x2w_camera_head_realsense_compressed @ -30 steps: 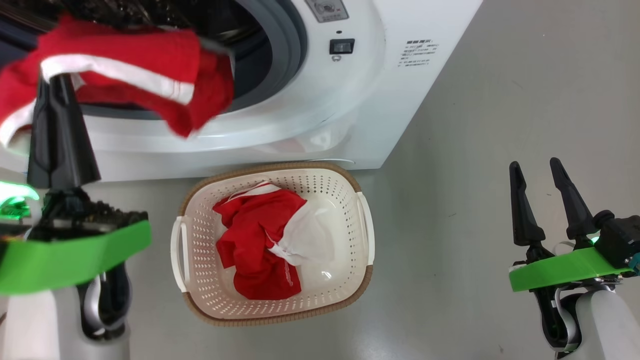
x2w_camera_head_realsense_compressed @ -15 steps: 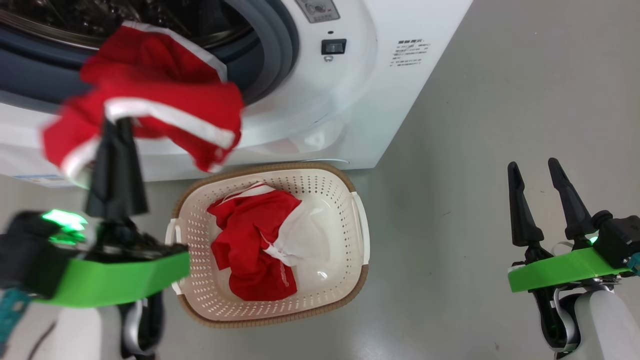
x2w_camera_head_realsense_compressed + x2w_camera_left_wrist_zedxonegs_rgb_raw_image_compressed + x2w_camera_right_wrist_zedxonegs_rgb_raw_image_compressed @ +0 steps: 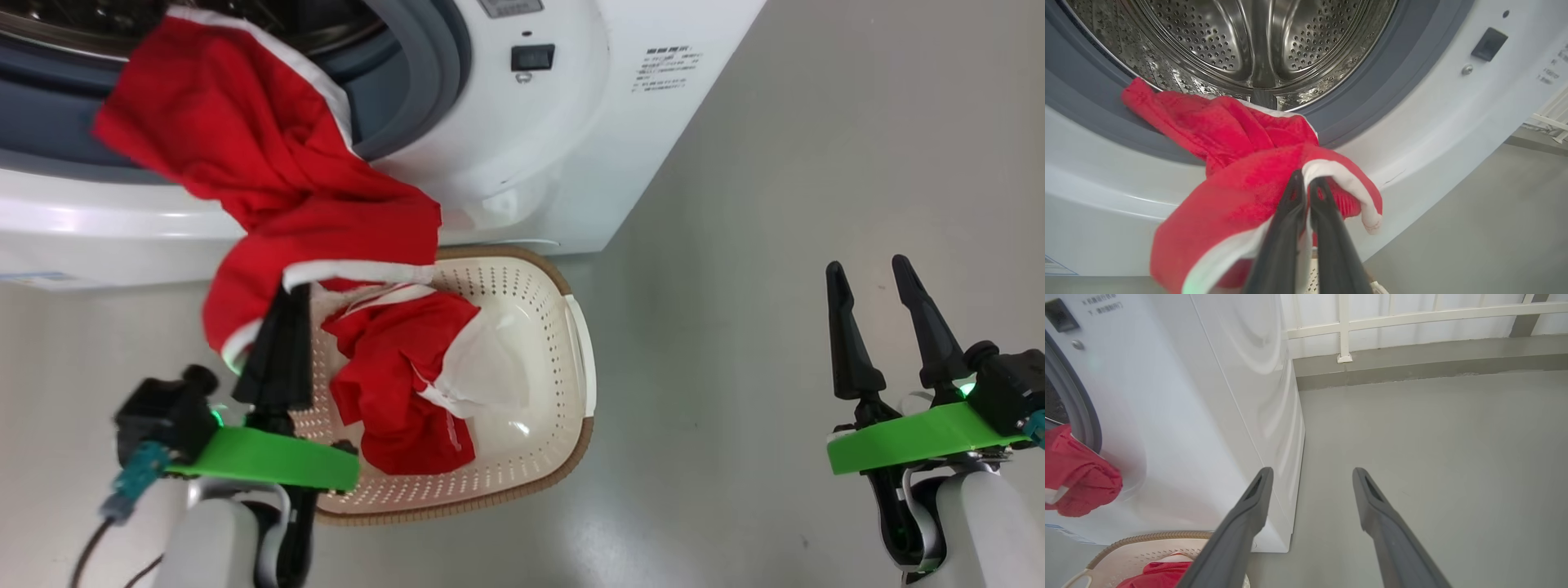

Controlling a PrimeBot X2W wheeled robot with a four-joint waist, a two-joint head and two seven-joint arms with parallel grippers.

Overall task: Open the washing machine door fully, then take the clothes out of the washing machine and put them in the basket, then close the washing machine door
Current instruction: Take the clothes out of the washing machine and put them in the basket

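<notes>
- The left gripper is pinched shut on a white-trimmed fold of the red garment. In the left wrist view the two dark fingers meet with the cloth wrapped over their tips.
- The garment's long axis runs on a slant in the head view, from the drum mouth at upper left down to the jaws at centre left. Its far end is draped over the grey ring at the lip of the drum, so it is not yet free of the washer.
- The basket sits at lower centre, just in front of the washer. The pinched end hangs over the basket's left rim, and the open floor of the basket lies to the right of the jaws and below them.
- A second garment already lies crumpled in the basket's left half.
- My reading: the coming move is letting go near the basket's left rim, with the tail still hanging from the drum.
- The right gripper stands spread wide and empty at lower right, well apart from the basket, so the left arm is the nearer one.
</notes>
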